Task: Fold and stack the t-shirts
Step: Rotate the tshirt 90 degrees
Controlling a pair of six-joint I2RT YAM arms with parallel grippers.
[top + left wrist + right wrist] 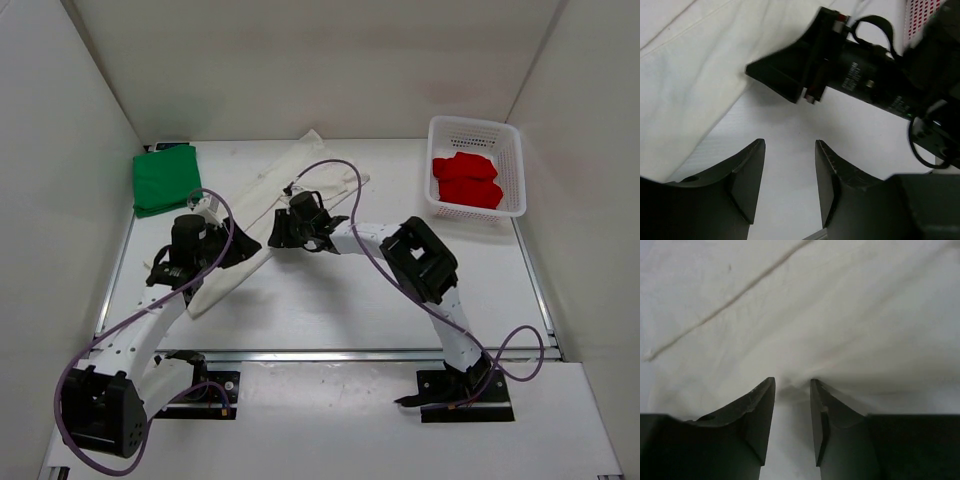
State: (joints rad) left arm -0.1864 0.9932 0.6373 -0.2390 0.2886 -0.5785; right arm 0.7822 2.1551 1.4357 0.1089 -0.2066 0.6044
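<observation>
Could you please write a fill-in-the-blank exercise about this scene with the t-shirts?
1. The red t-shirt lies inside the white ____.
2. The folded green t-shirt lies at the table's far ____ corner.
3. The jaws of the left gripper and the right gripper stand ____.
Missing words: basket; left; open.

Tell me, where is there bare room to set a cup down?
Bare table lies between the off-white t-shirt and the basket, and in the near middle between the left arm and right arm. Crowded: mid-left, where the left tool and right tool meet by that shirt; the green t-shirt fills the far-left corner.
</observation>
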